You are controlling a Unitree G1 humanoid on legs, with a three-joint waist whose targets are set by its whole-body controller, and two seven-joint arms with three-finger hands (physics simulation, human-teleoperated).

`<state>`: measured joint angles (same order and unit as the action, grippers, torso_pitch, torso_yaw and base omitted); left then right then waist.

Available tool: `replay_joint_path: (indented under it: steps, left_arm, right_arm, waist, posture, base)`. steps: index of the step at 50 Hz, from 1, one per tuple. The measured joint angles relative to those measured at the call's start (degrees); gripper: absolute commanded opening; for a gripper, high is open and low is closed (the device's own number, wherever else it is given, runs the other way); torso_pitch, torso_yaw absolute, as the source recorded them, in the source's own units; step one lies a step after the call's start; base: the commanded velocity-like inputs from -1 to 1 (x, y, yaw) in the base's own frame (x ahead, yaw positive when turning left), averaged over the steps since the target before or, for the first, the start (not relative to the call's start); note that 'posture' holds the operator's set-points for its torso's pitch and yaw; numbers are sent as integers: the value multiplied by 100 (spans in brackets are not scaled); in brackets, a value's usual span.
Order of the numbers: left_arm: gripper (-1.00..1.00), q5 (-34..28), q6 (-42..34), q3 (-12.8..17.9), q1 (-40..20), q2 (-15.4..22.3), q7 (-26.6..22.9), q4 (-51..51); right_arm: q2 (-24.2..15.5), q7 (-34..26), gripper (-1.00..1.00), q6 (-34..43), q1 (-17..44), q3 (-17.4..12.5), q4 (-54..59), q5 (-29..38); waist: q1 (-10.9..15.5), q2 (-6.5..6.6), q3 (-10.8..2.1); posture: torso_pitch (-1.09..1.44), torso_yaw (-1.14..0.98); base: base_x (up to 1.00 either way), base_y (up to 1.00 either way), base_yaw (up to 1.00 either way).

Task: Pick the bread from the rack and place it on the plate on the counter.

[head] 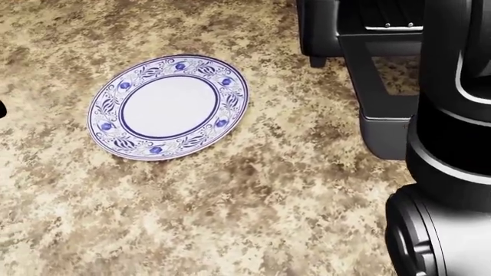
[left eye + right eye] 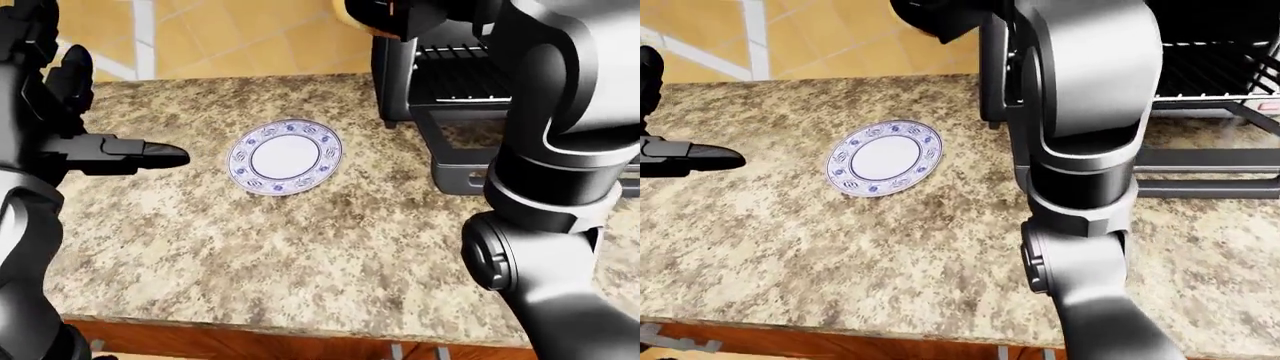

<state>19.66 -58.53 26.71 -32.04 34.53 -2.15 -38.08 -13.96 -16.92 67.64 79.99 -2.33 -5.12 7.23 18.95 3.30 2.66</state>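
Observation:
The blue-and-white patterned plate [image 1: 168,106] lies flat and bare on the speckled counter [image 2: 300,247]. In the left-eye view my right hand [image 2: 405,15] is raised at the top edge, above the counter between the plate and the black oven [image 2: 400,82]. Its dark fingers close round a tan piece of bread [image 2: 362,22], which is mostly cut off by the edge. The oven's wire rack [image 2: 455,52] shows bare behind my right arm [image 2: 560,150]. My left hand [image 2: 120,112] hovers left of the plate, open, with one finger pointing toward it.
The oven's door [image 1: 384,115] hangs open and lies low over the counter to the right of the plate. My right arm hides much of the oven. The counter's near edge [image 2: 250,330] runs along the bottom of the left-eye view; tiled floor shows beyond the counter.

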Motion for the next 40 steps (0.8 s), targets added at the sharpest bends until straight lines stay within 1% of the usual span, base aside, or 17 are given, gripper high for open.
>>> replay_joint_path:
  steps: [8, 13, 25, 29, 34, 40]
  left_arm:
    - [100, 11, -1, -23, -42, 31, 6, 0]
    - [100, -12, 32, -99, -80, 24, 5, 56]
    - [100, -83, 89, -91, -1, -21, -55, 23]
    - [100, -112, 117, -102, 21, -45, -78, 24]
    - [100, -151, 147, -88, 35, -28, -115, 14]
    - [100, -209, 185, -160, -45, -32, -155, 79]
  right_arm:
    - [-16, -46, -100, 19, 66, 1, 37, 25]
    - [-25, -66, -100, -64, 7, 2, 94, 57]
    - [-2, -247, -100, -287, -168, 123, 412, 327]
    - [-77, -447, -100, -314, -69, 222, 606, 478]
    - [-163, -794, -100, -431, 94, 333, 1014, 850]
    - [-115, -1363, -100, -688, 130, 444, 1391, 1407]
  waist:
    - [313, 36, -36]
    - [486, 46, -65]
    - [859, 59, -100]
    - [979, 50, -114]
    - [1097, 36, -138]
    - [1183, 26, -165]
  posture:
    - [0, 39]
    - [0, 41]
    - [0, 47]
    - [0, 49]
    - [0, 49]
    - [0, 49]
  base:
    - [0, 0, 0]
    - [0, 0, 0]
    - [0, 0, 0]
    - [0, 0, 0]
    - [0, 0, 0]
    - [0, 0, 0]
